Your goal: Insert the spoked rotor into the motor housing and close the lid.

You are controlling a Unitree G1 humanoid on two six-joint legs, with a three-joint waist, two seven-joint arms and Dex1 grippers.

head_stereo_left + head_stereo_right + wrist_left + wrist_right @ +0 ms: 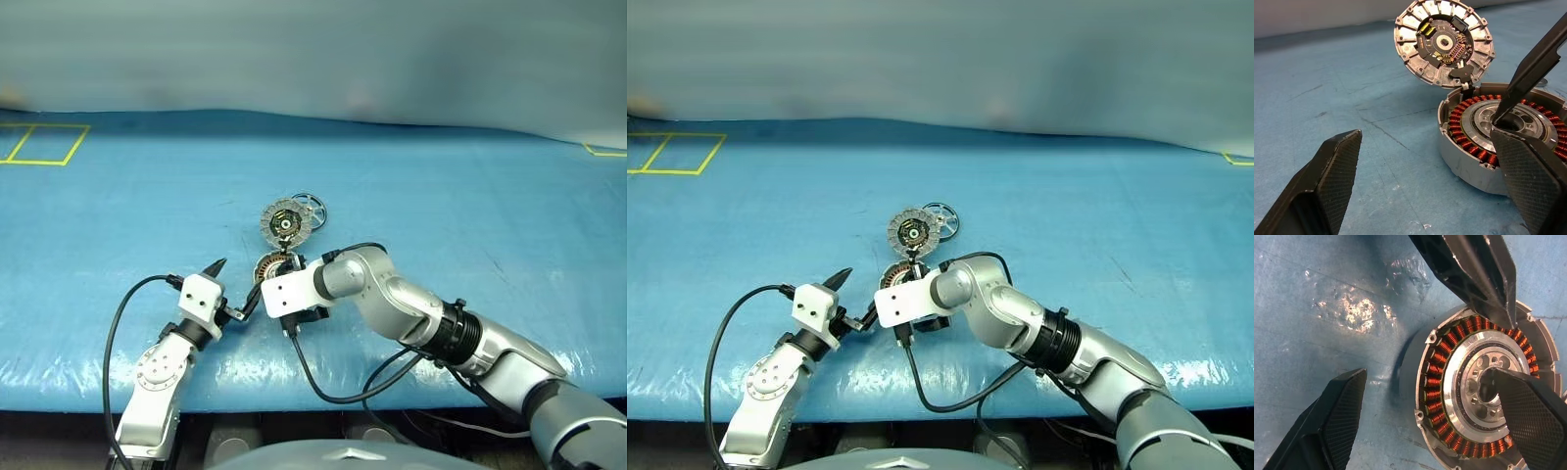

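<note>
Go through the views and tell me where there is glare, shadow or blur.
Left eye view: glare along the near edge of the blue table cover; the far background is a soft blur. Right wrist view: bright reflections on the wrinkled cover beside the motor housing; its silver centre shines. Left wrist view: the open lid and copper coils are sharp, a soft shadow beneath the lid, the near fingers slightly soft.

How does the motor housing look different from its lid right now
The motor housing sits flat on the blue table, while the lid stands tilted up, swung open from the housing's far edge. The housing's inside is ringed with copper-brown coils around a silver centre; the lid's inner face shows silvery segments around a dark centre. The housing is a deeper puck, the lid a thin disc. Both are round, grey metal, and joined at one edge.
</note>
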